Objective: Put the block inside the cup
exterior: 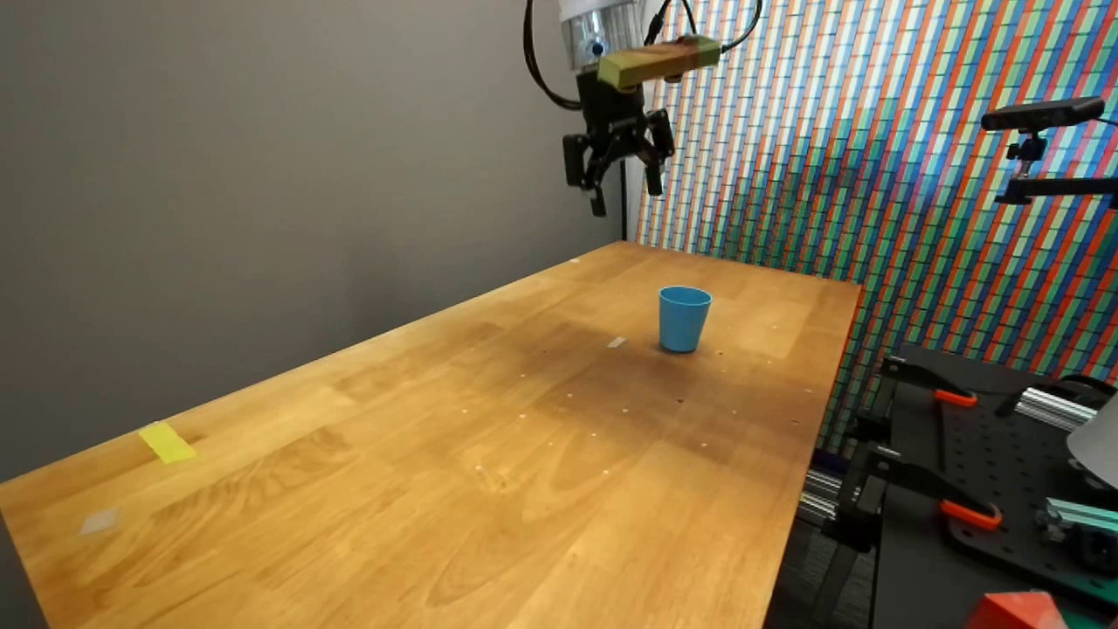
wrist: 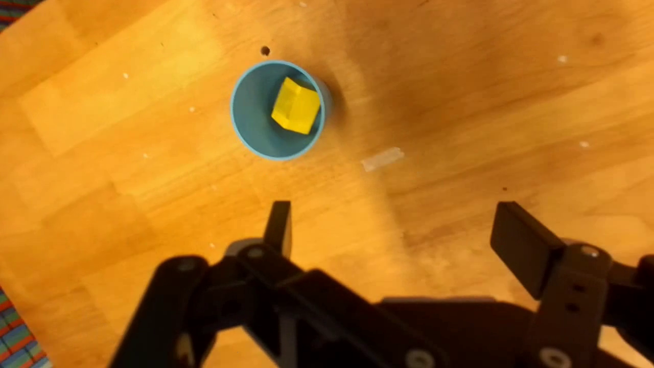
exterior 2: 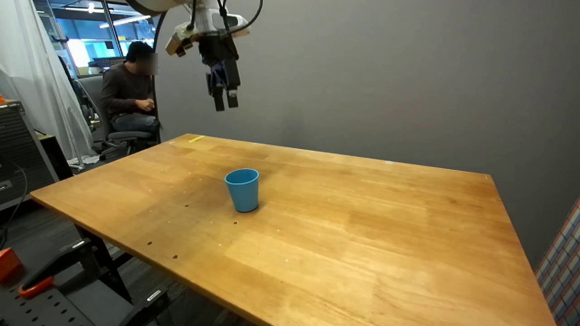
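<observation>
The blue cup (exterior: 683,321) stands upright on the wooden table; it also shows in an exterior view (exterior 2: 246,195) and in the wrist view (wrist: 250,115). The small yellow block (wrist: 296,106) lies inside the cup, tilted against its wall, as the wrist view shows. The cup's wall hides the block in both exterior views. My black gripper (exterior: 626,192) is in the air well above the table and cup. It also shows in an exterior view (exterior 2: 226,101). In the wrist view my gripper (wrist: 396,220) has its fingers wide apart with nothing between them.
The wooden table (exterior: 419,498) lies along a grey wall. A flat yellow tape piece (exterior: 168,442) is stuck near the wall-side edge. A black side table with clamps (exterior: 935,507) stands beside the table. A person (exterior 2: 131,90) sits behind, beyond the table.
</observation>
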Available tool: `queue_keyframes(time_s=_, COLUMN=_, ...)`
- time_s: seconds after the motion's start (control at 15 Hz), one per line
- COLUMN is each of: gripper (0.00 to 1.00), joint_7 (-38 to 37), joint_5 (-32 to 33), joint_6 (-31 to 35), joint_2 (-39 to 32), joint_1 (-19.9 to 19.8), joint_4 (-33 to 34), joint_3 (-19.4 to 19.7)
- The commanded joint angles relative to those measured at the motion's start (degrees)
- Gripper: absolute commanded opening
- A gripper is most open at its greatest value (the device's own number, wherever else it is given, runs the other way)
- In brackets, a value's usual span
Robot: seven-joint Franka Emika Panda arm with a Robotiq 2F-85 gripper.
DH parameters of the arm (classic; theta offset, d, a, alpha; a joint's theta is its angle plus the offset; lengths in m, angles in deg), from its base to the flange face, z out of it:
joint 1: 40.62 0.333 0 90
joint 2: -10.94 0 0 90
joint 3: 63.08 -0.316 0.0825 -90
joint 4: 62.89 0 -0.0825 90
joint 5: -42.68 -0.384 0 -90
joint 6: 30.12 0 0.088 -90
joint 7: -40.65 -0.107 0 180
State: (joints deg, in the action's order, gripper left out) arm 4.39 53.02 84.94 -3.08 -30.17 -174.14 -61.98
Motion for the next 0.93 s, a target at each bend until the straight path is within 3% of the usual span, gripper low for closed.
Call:
queue_keyframes(time_s=0.0, gripper=1.00, joint_7=8.3, joint_5=-4.2, joint_6=1.5, joint_2=8.0, joint_1=-2.2, joint_4=-0.1, joint_3=-1.9)
queue_keyframes(time_s=0.13, gripper=1.00, joint_7=14.3, joint_5=-7.3, joint_6=1.2, joint_2=11.1, joint_1=-3.0, joint_4=0.5, joint_3=-2.5)
queue_keyframes(time_s=0.2, gripper=1.00, joint_7=8.7, joint_5=-4.2, joint_6=0.2, joint_2=7.8, joint_1=-2.3, joint_4=1.1, joint_3=-2.4)
queue_keyframes(time_s=0.87, gripper=1.00, joint_7=9.3, joint_5=-4.5, joint_6=-0.1, joint_2=7.3, joint_1=-2.4, joint_4=0.7, joint_3=-2.6)
